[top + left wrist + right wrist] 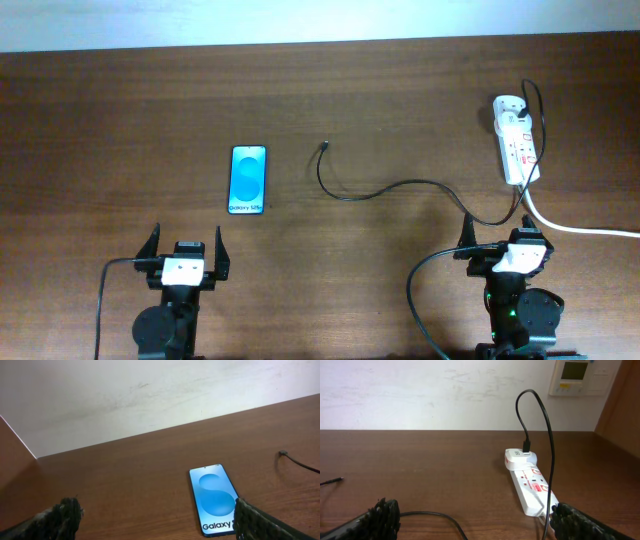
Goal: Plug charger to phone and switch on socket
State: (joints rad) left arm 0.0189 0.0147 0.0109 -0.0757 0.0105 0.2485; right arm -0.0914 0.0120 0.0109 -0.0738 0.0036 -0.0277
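The phone [248, 180] lies flat on the table left of centre, its blue screen up with "Galaxy" text; it also shows in the left wrist view [213, 499]. The charger cable [400, 187] curves from a white adapter in the socket to its plug tip [323, 146], which lies right of the phone. The socket [516, 140] is a white power strip at the far right, also in the right wrist view [530, 485]. My left gripper [186, 245] is open and empty, near the phone's lower end. My right gripper [509, 238] is open and empty, below the socket.
A thick white cord [580, 228] runs from the socket to the right edge. A white adapter [519, 457] sits in the strip's far end. A wall panel [579, 377] hangs behind the table.
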